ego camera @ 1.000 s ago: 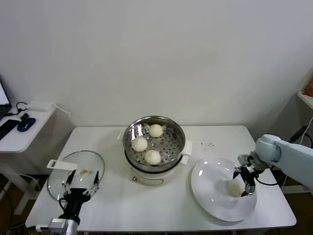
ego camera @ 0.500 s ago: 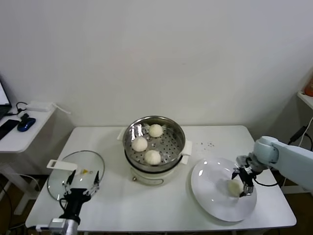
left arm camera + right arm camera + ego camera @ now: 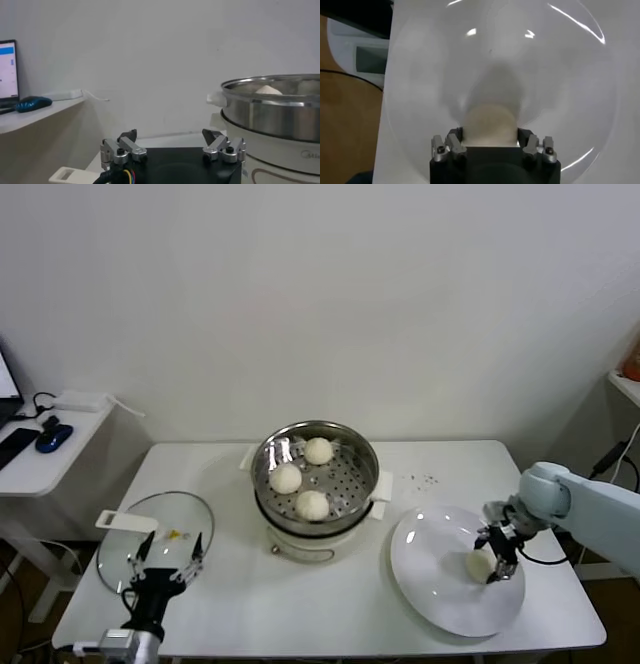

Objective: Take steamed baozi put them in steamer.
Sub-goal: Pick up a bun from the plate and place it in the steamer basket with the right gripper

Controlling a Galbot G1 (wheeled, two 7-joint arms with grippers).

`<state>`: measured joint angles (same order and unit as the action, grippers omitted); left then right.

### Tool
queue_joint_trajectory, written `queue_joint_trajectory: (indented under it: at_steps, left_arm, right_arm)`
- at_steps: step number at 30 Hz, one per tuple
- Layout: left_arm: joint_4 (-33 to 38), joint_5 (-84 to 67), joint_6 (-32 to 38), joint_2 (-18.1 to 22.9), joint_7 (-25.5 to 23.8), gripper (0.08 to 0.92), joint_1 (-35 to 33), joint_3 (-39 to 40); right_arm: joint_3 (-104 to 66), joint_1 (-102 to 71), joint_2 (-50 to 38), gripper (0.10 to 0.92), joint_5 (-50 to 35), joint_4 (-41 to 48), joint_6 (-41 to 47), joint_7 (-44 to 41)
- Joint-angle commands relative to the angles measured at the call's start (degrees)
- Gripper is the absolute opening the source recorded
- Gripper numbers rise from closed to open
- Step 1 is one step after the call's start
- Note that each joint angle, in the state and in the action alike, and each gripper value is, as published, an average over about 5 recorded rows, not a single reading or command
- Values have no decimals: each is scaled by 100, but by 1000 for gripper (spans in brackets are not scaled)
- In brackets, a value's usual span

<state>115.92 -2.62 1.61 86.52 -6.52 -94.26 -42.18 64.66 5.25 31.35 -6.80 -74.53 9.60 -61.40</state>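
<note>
My right gripper [image 3: 491, 565] now has its jaws narrowed against the last bao's [image 3: 478, 564] flanks on the plate [image 3: 430, 584], wide a second ago; it's soft, light dough, so I'd pinch gently at mid-height, three others already in the steamer [image 3: 360, 446], left gripper [image 3: 168, 552] parked open by the lid [image 3: 185, 514]

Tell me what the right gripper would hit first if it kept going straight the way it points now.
The right gripper points down at the last steamed baozi, which already sits between its fingers. That bun comes first, then the white plate under it. Whether the fingers touch it yet is unclear.
</note>
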Motion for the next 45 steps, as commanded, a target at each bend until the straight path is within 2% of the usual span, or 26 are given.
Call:
queue_joint_trajectory:
  at_steps: [1, 5, 14, 21, 30, 36, 45]
  left_arm:
    - [-14, -25, 0, 4, 2, 823, 20, 0]
    - [-7, -40, -1, 2, 3, 823, 39, 4]
    - [48, -140, -15, -27, 12, 823, 67, 27]
    - [50, -122, 29, -57, 6, 823, 96, 81]
    - [84, -11, 3, -41, 10, 823, 188, 192]
    - [104, 49, -14, -44, 14, 823, 244, 204]
    - [81, 47, -33, -124, 17, 823, 296, 166]
  right_arm:
    - [282, 555, -60, 696, -282, -94, 20, -3]
    - [871, 1370, -87, 697, -711, -221, 72, -20]
    - [2288, 3503, 340, 704, -2288, -274, 361, 36]
    - [2816, 4473, 1196, 704, -2955, -81, 380, 33]
    - [2902, 4872, 2545, 704, -3855, 440, 419, 59]
    - [2754, 4671, 3275, 704, -4135, 725, 512, 150]
    - [2431, 3935, 3901, 704, -3837, 1072, 613, 306]
